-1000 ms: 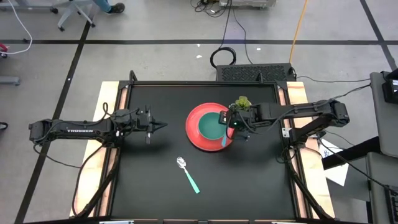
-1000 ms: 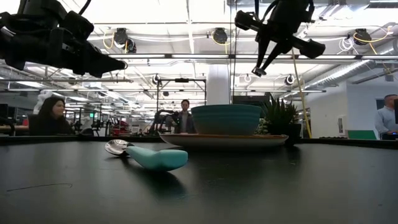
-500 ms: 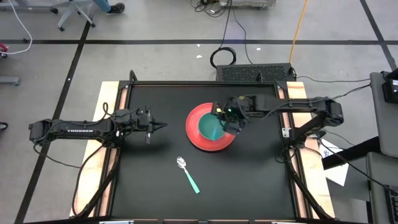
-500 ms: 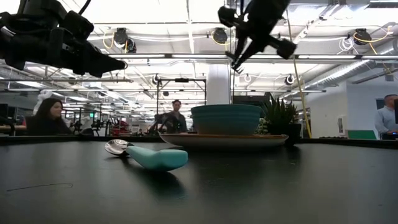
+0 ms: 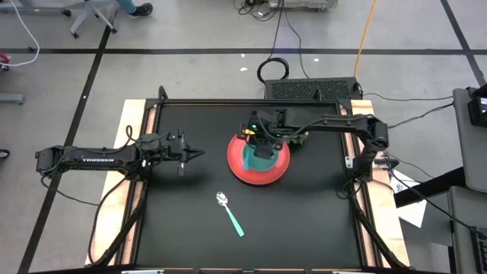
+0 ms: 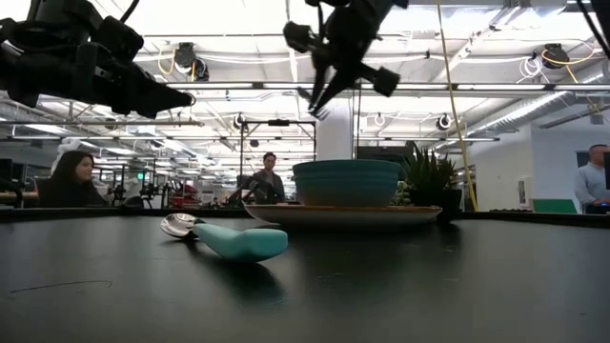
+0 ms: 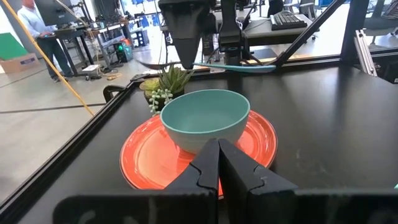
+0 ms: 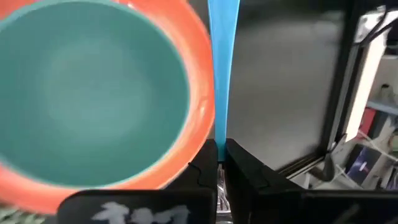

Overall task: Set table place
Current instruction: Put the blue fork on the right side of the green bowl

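My right gripper [image 5: 259, 137] hangs in the air above the teal bowl [image 5: 259, 156], at the 12 o'clock edge of the red plate [image 5: 259, 172]. Its fingers are closed narrow on the flat blue handle of a utensil [image 8: 222, 68]; in the left wrist view this utensil [image 7: 239, 66] lies level in the air above the bowl [image 7: 205, 118]. I cannot tell what kind of head it has.

The plate sits flat on the black table [image 5: 190, 221], a little toward 1 o'clock from the table's middle, and the bowl stands upright inside it. A small green plant [image 7: 166, 84] stands just beside the plate at its 1 o'clock side.

A teal-handled spoon [image 5: 230, 214] lies on the table at 7 o'clock from the plate, well apart from it, its metal head pointing to 11 o'clock.

My left gripper [image 5: 194, 154] waits at 9 o'clock from the plate, above the table, with its fingers [image 7: 239, 174] pressed together and holding nothing.
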You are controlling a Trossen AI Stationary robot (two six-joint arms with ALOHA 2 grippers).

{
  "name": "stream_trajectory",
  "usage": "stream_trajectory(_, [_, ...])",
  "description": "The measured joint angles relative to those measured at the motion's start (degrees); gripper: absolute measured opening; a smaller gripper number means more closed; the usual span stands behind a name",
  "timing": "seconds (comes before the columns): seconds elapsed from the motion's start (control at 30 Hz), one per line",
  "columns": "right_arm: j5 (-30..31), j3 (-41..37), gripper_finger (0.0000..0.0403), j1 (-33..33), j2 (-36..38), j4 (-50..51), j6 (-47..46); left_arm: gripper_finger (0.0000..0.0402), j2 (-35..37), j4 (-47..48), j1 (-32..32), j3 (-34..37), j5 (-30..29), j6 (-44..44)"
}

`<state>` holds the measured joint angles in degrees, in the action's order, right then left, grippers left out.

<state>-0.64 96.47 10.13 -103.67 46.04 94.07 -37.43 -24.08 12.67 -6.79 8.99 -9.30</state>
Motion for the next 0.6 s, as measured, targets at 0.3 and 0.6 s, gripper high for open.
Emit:
stream_trajectory(0.3, [-4.7,8.4,0.0000,1.5,-7.6,-0.7,2.9,0.0015,0.0,0.2,0.0,0.0,0.0,-1.0])
stream_trajectory(0.6, [-9.3,10.3,0.0000,3.4,-10.3,-2.2,4.2,0.0015,0.0,0.4,0.0,0.0,0.0,-1.1])
